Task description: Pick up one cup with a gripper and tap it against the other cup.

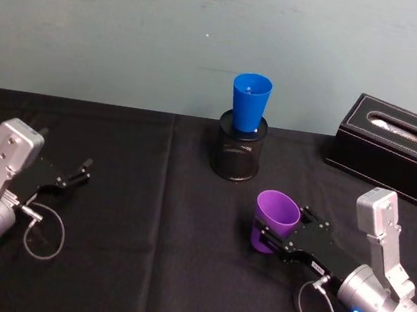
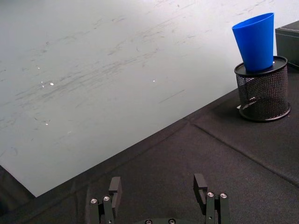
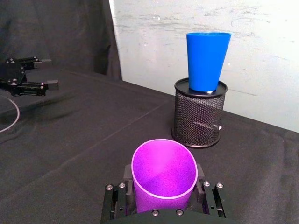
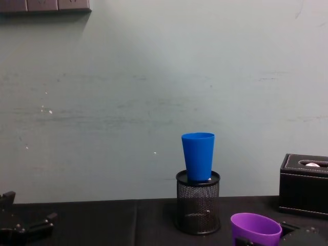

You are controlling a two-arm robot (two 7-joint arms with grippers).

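R fingers [image 3: 120, 198]: black, flat-sided, clamped on the purple cup [image 3: 163, 175], one on each side of its lower wall.
R gripper [image 1: 283, 231]: low over the right-front of the table; black plate body with small screws, on a silver-grey cyl. arm w/ a blue light near the wrist.
Purple cup: smooth plastic, tapered, plain rim. It is tilted, mouth up and leaning toward the right arm. Can't tell if its base touches the cloth. In the chest view its rim [image 4: 255, 228] shows low at right.
Gap: the purple cup is well apart from the blue cup [image 1: 250, 100], nearer the robot and a bit to the right.
Blue cup: bright, smooth plastic, same tapered shape. It is upright, narrow end standing on the flat closed top of the mesh holder [image 1: 238, 154], all of its wall above the holder's rim.
Mesh holder: black wire mesh, round, solid rim band; stands at the table's back-middle, near the wall.
L fingers [image 2: 114, 186]: spread apart, nothing between them.
L gripper [image 1: 80, 170]: idle at the left side, low over the cloth, well apart from both cups; a thin cable [image 1: 45, 231] loops beside it.
Box [image 1: 394, 146]: black, leather-look w/ pale stitching, oval slot on top; back-right, apart from the holder.
Cloth [image 1: 144, 232]: black fabric, matte, w/ a straight fold line running front to back left of the holder.
Wall [image 1: 133, 31]: pale grey-green, flat, scuffed w/ dark streaks and small white chips.
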